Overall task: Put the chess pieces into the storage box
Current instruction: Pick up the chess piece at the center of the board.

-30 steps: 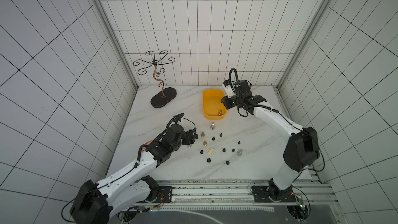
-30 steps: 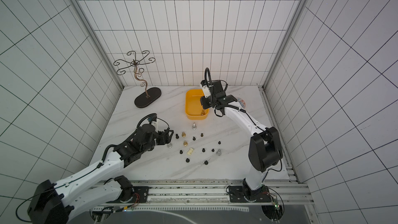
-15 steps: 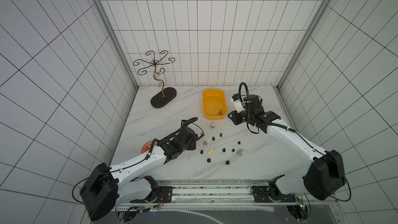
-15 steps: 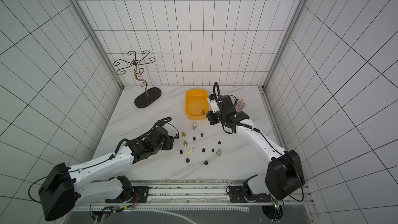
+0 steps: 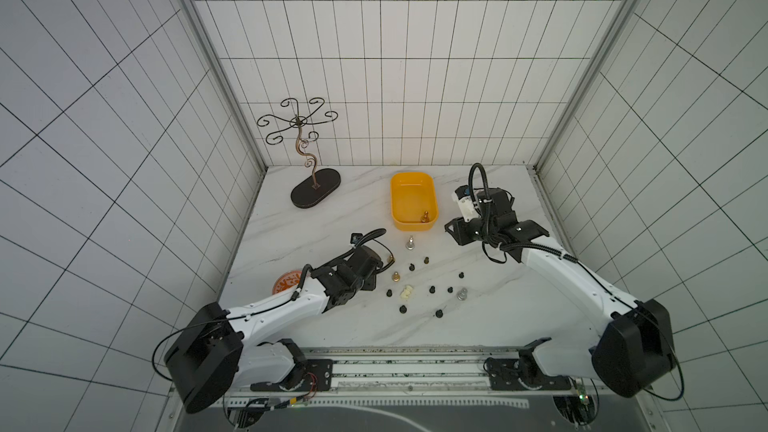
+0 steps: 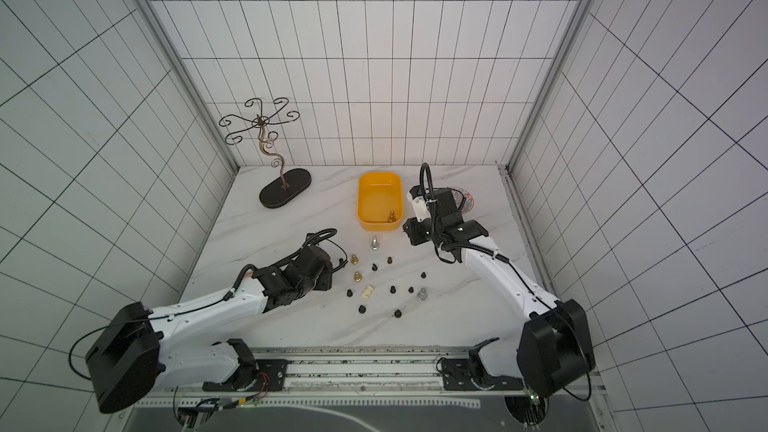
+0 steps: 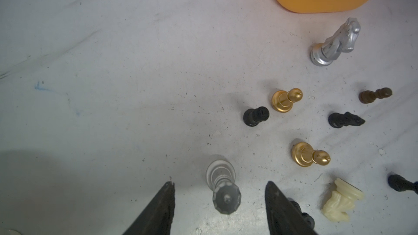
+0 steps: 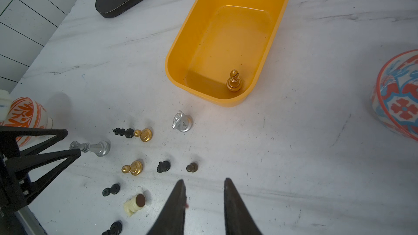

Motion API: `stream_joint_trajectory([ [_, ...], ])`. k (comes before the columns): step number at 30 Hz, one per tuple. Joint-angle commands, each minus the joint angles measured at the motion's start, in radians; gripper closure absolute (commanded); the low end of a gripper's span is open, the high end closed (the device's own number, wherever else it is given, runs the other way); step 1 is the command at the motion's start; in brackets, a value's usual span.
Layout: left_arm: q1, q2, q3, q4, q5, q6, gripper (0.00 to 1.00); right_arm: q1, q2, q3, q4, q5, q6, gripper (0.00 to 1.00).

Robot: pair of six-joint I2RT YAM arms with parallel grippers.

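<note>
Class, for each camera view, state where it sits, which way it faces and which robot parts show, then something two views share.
Top views: high above the base rail, facing down and forward; both top views show left arm, right arm, storage box and chess pieces.
Left wrist: on the left arm, facing down; open left end effector straddles a silver piece.
Right wrist: on the right arm, facing the box; open right end effector shows.
Shared: both wrist views show the silver knight.

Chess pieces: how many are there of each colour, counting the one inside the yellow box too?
Black pieces: 8
Gold pieces: 3 (one stands in the box)
Silver pieces: 3
Brown piece: 1
Cream piece: 1
Total: 16
</note>
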Motion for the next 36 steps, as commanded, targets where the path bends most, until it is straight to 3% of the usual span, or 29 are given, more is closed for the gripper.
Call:
stream_joint_trajectory([
  [1,-0.004,0.017,0.009,0.032,-0.028,-0.015,0.38,-0.006,-0.017,-0.044,-0.012,-0.020,0.001,0.70],
  [21,-0.012,0.074,0.004,0.055,-0.023,0.006,0.68,-0.006,-0.036,-0.058,-0.022,-0.017,0.017,0.71],
  [36,-0.013,0.073,0.003,0.053,-0.045,0.033,0.81,-0.006,-0.034,-0.050,-0.024,-0.025,0.023,0.71],
])
